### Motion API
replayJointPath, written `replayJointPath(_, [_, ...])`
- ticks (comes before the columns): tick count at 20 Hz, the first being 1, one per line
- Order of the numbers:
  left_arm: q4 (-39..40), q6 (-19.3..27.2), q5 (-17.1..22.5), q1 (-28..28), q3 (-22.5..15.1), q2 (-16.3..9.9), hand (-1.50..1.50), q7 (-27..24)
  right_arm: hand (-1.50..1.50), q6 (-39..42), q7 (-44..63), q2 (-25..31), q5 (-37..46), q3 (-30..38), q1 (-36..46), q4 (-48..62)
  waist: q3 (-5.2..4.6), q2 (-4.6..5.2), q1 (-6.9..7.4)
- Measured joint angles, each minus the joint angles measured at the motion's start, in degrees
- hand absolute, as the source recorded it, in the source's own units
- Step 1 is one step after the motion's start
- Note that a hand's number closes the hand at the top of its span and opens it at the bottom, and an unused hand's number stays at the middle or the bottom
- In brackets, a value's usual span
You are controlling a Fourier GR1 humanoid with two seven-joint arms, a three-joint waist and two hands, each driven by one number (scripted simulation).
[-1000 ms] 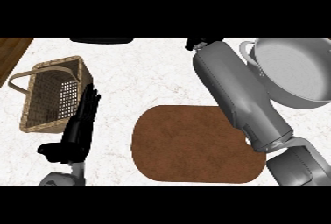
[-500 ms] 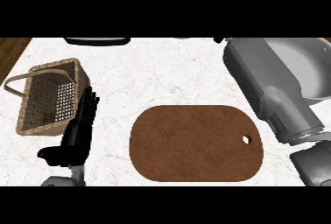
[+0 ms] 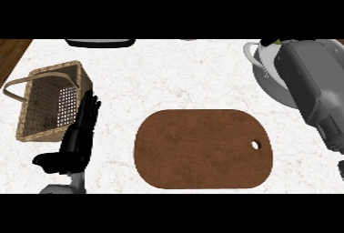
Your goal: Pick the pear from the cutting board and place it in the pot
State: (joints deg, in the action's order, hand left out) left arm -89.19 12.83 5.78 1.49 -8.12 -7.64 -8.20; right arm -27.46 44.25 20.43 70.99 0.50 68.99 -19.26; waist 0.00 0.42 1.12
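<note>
Head view, counter top. Cutting board (image 3: 201,148), brown with a small hole near its right edge, lies bare at centre; no pear on it. Pot (image 3: 263,68), grey metal, sits at upper right, mostly covered by the right forearm (image 3: 312,86) stretched across it. A sliver of yellow-green (image 3: 271,42) shows at the pot's top rim just beside the forearm: likely the pear, though too little shows to be sure. Right hand itself is mostly out of view past the top edge, so whether it holds anything cannot be told.

Left hand (image 3: 77,136) rests at the left, fingers straight and relaxed, touching nothing, just beside the wicker basket (image 3: 50,102). A dark object (image 3: 99,42) sits at the top edge.

Judgement on handling: a pear is light, rigid, smooth-skinned, tapered, and apt to roll. Best taken round its wide belly, fingers opposing the thumb, and set low into the pot rather than let fall.
</note>
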Motion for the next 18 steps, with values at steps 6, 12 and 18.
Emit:
replayJointPath(6, [-0.4, -0.6, -0.1, 0.2, 0.6, -0.2, 0.0, 0.6, 1.5, 1.0, -8.5, 4.6, -4.9, 4.6, -2.9, 2.2, 0.03, 0.08, 0.18])
replayJointPath(12, [-1.7, -0.8, -0.6, 0.2, 0.2, 0.0, 0.0, 1.5, 1.5, 1.3, -14.8, 7.2, -8.8, 8.5, -7.0, 6.2, 0.07, 0.35, 0.77])
replayJointPath(18, [0.5, -1.4, -0.5, 1.8, 1.0, 0.2, 0.0, 0.5, -1.5, 4.0, -14.0, 9.4, -12.0, 12.2, -9.6, 10.6, 0.14, 0.74, 1.31])
